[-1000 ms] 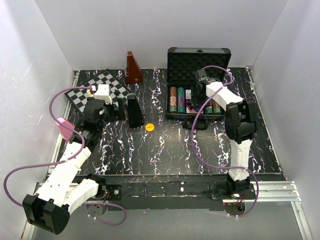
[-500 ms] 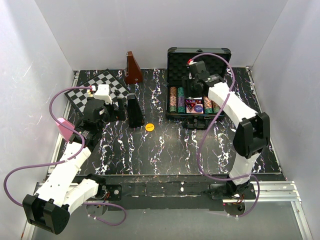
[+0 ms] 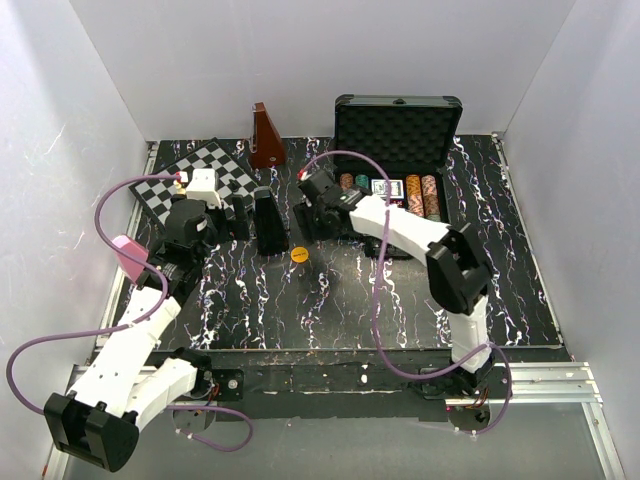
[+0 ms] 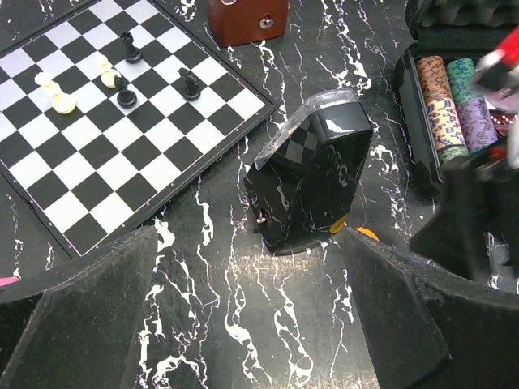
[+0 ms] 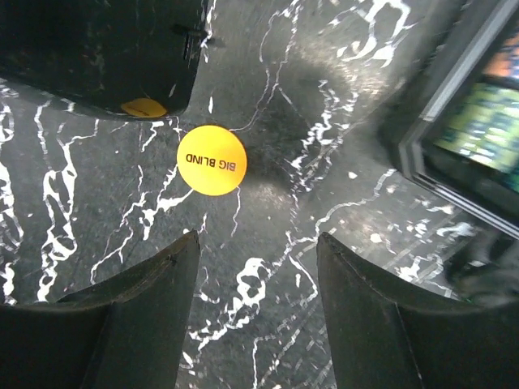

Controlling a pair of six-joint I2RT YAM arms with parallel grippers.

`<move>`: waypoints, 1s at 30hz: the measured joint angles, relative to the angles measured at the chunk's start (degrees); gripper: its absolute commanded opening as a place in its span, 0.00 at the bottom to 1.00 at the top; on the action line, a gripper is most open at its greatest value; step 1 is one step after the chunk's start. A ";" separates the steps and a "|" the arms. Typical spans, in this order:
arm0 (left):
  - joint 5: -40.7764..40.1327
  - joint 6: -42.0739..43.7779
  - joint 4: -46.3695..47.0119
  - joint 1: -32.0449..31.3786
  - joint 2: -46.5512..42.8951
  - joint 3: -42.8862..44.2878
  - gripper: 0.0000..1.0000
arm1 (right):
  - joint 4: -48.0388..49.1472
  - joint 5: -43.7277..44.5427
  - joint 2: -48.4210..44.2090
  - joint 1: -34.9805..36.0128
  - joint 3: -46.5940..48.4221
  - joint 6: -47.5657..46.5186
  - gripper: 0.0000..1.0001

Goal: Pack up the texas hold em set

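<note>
The black foam-lined case [image 3: 398, 125] stands open at the back right, with striped chip rows [image 3: 420, 195] and card decks inside. On the table to its left lies a yellow "BIG BLIND" button [image 3: 299, 254] [image 5: 212, 160]. My right gripper [image 3: 318, 218] [image 5: 258, 243] hovers open just beside the button, nothing between its fingers, and the case edge [image 5: 454, 138] is at its right. My left gripper [image 3: 242, 216] [image 4: 249, 259] is wide open and empty, facing a glossy black upright object [image 4: 312, 178]. Chips [image 4: 442, 105] show at the right of the left wrist view.
A black-and-white chessboard [image 3: 195, 180] [image 4: 97, 121] with a few pieces lies at the back left. A brown pyramid-shaped object [image 3: 265, 137] [image 4: 247, 18] stands to the right of it. The glossy black object [image 3: 270, 222] [image 5: 97, 57] stands right by the button. White walls enclose the table.
My right arm has swung from over the case leftward to beside the yellow button. The left arm has not moved.
</note>
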 measured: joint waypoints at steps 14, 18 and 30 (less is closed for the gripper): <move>0.00 0.04 0.00 0.00 -0.87 0.00 0.98 | -0.13 2.82 11.13 4.92 4.59 4.59 0.70; 0.00 0.17 -0.02 0.00 -0.96 0.00 0.98 | -0.07 3.06 12.61 5.42 6.34 5.20 0.70; 0.00 0.24 -0.02 0.00 -1.07 0.00 0.98 | -0.09 3.52 16.37 5.70 8.83 6.25 0.70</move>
